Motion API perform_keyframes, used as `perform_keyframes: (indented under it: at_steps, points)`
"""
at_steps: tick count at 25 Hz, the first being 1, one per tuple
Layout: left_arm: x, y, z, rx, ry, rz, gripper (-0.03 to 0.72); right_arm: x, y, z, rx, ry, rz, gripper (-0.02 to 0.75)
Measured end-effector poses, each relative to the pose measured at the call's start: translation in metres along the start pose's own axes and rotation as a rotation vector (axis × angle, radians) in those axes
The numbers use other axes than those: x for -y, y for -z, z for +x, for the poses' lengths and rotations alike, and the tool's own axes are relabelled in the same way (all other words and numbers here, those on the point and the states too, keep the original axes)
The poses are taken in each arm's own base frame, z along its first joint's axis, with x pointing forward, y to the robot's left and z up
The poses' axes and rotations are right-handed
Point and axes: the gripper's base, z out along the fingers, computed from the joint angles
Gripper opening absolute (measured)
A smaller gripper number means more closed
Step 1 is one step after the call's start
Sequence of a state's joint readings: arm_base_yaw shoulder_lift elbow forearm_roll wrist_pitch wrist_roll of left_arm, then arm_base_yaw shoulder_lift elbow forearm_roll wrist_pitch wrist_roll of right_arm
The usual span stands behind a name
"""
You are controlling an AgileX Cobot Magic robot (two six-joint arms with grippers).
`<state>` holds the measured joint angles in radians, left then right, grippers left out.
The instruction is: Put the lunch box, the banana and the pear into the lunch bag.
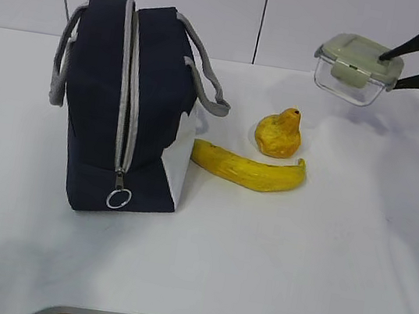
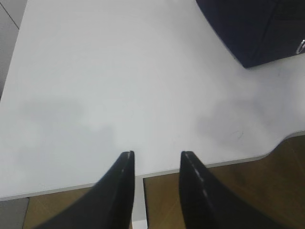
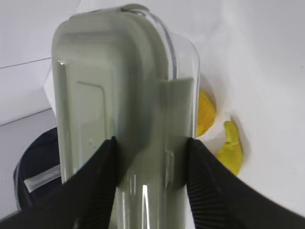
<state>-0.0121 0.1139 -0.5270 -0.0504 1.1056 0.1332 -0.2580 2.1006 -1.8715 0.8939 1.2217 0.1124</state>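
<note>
The navy lunch bag point(image 1: 126, 105) stands at the left of the table, its grey zipper open and the ring pull point(image 1: 118, 198) at the front. Its corner shows in the left wrist view point(image 2: 252, 28) and the right wrist view point(image 3: 35, 167). The yellow banana point(image 1: 249, 169) lies to its right, with the pear point(image 1: 278, 133) just behind it. My right gripper point(image 1: 390, 69) is shut on the lunch box point(image 1: 357, 68) with the sage-green lid and holds it in the air at the back right. In the right wrist view point(image 3: 151, 140) the box point(image 3: 124, 95) fills the frame. My left gripper point(image 2: 157, 153) is open and empty over the table's front edge.
The white table point(image 1: 273, 261) has a rounded front edge. A white panelled wall point(image 1: 216, 8) stands behind it. Wooden floor point(image 2: 238, 191) shows below the edge in the left wrist view.
</note>
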Motion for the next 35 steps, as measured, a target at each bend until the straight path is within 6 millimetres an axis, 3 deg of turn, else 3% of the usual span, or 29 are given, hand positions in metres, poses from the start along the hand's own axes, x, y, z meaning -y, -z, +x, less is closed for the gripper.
perform_keyframes:
  at_steps: [13, 20, 30, 35]
  points:
    - [0.000, -0.003, -0.002, -0.020, 0.018, 0.009, 0.244, -0.012, 0.004, 0.004, 0.001, 0.066, -0.073, 0.352]
    - [0.013, -0.021, -0.017, -0.134, 0.135, 0.177, 0.244, -0.029, 0.007, 0.015, 0.000, 0.160, -0.088, 0.352]
    - [0.025, -0.045, -0.045, -0.183, 0.274, 0.357, 0.245, -0.049, -0.019, 0.037, -0.070, 0.239, -0.088, 0.352]
    - [0.031, -0.067, -0.060, -0.196, 0.322, 0.459, 0.305, -0.060, -0.025, 0.044, -0.092, 0.261, -0.151, 0.352]
